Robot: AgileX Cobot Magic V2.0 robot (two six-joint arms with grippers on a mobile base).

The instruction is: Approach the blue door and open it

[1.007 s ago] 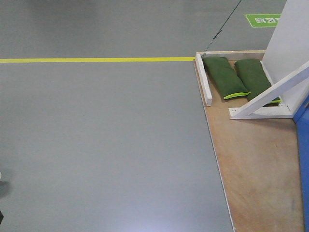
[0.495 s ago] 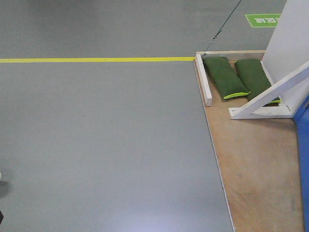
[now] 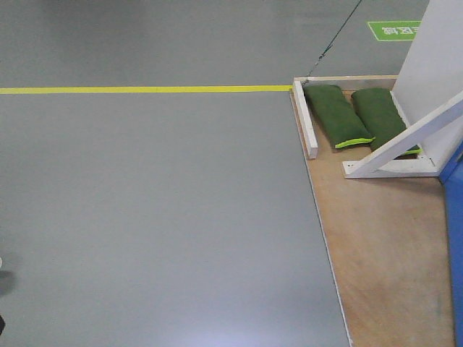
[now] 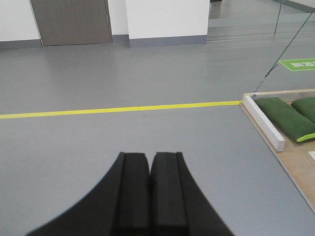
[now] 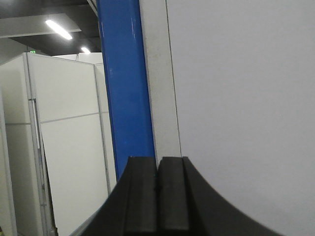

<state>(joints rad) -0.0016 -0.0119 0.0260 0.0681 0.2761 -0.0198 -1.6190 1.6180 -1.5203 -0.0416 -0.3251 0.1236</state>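
blue door (image 5: 125, 83) ahead | left fingers (image 4: 135, 191) together | right fingers (image 5: 142, 196) together

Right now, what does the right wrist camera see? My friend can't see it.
A narrow strip of the blue door rises ahead, beside a pale grey panel. The right gripper, shut and empty, fills the bottom edge; white partition walls stand on the left.

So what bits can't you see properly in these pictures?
- Blue door: the right wrist view shows only a narrow strip, and the shut right claw covers its bottom. The front view cuts it off at the right edge. No handle shows anywhere.
- Second green sandbag: front view, partly behind the white brace.
- Green floor sign: front view, writing too small to read.
- Left claw: left wrist view, shut, cut off by the bottom edge.
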